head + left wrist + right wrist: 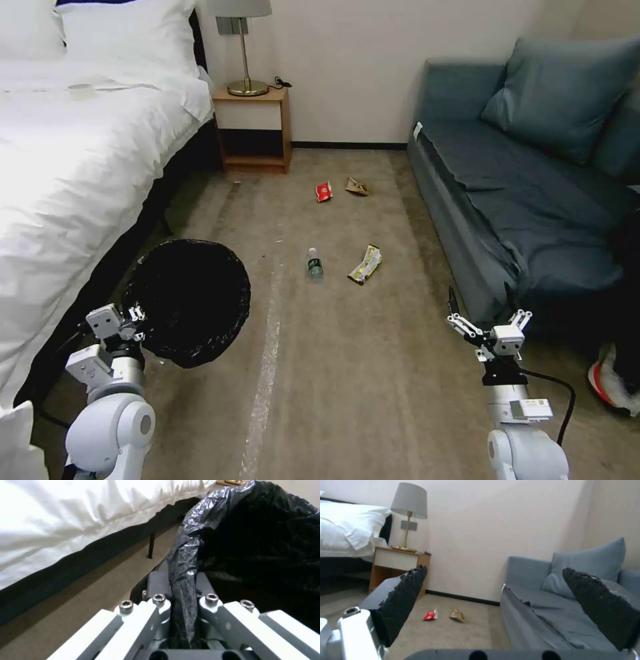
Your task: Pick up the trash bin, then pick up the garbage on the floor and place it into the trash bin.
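Left gripper point(137, 313) at 8 o'clock of the head view is clamped on the rim of the bin point(190, 300), whose glossy, crinkled black bag point(233, 537) is pinched between its fingers point(156, 585), held off the floor beside the white bed point(73, 153). Right gripper point(481, 301) at 4 o'clock hangs spread wide beside the blue-grey sofa point(527, 193). On beige carpet point(347, 373): bottle point(314, 263) and yellow wrapper point(366, 264) at centre, red packet point(323, 191) and brown paper point(357, 187) toward 12, near a wooden nightstand point(253, 130) with a brass lamp point(243, 47).
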You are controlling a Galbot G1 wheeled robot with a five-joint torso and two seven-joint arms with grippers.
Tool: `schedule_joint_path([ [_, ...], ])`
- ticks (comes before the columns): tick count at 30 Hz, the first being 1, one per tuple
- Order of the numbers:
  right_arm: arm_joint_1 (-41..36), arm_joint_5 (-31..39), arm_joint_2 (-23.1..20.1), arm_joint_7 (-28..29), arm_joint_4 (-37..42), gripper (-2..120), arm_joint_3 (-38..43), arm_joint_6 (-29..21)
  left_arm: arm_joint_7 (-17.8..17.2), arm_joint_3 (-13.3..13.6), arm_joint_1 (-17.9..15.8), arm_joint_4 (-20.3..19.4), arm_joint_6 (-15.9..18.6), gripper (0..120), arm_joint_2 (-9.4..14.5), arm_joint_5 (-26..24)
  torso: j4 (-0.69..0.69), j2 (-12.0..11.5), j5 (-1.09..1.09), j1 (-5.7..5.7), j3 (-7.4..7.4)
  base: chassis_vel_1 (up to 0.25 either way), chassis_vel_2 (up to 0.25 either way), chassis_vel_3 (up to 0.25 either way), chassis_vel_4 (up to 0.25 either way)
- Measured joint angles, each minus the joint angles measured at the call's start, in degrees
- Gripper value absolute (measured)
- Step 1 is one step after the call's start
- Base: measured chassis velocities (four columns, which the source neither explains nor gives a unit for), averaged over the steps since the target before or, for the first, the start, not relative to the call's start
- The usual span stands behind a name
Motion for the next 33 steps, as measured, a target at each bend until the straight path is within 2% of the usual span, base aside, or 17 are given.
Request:
schedule_joint_path([
  [33, -0.1, 0.3, 0.3, -0.1, -0.1, 100, 0.1, 0.9, 0.4, 0.1, 0.5, -0.3, -0.4, 5, -0.2, -0.2, 0.00, 0.0, 0.00, 0.00, 0.00, -0.114, 0.113, 0.121, -0.115],
])
